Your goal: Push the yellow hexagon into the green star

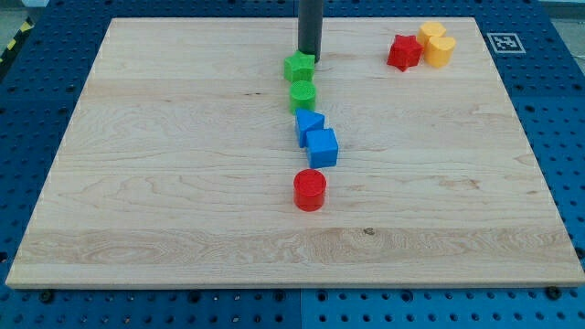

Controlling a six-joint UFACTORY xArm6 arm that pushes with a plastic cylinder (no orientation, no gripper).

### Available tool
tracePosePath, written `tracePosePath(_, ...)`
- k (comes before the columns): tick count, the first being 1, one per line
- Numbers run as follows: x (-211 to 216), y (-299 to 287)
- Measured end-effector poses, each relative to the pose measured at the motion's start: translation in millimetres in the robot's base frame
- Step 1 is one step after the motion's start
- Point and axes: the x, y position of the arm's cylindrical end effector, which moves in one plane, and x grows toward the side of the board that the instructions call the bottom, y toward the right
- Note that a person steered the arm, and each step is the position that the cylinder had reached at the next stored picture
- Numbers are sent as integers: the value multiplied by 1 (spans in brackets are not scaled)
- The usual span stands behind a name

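The bench [137,183] was a pale wooden board with visible grain, sitting on a blue perforated base [567,137] that showed on every side of it. Nearest me, toward the view's bottom, stood the red cylinder [310,190], alone and just below the centre. Above it came 2 blue blocks touching each other: the blue cube [322,147] and, at its upper left, a second blue block [308,123] shaped like a triangle. Next up the line sat the green cylinder [303,94], and touching its top edge the green star [298,67]. My tip [309,56] rested on the board right against the star's upper right side. My tool was a plain rod with nothing to spread or pinch, so it held nothing. Farther off, at the view's top right, the red star [403,51] touched the yellow hexagon [440,50], with another yellow block [431,33] just in front of it, all well apart from the green star. A black-and-white marker [504,41] lay beyond the board's far right corner.
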Motion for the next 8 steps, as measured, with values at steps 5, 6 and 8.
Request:
tracePosePath(5, 46, 189)
tracePosePath(6, 46, 192)
tracePosePath(8, 12, 237)
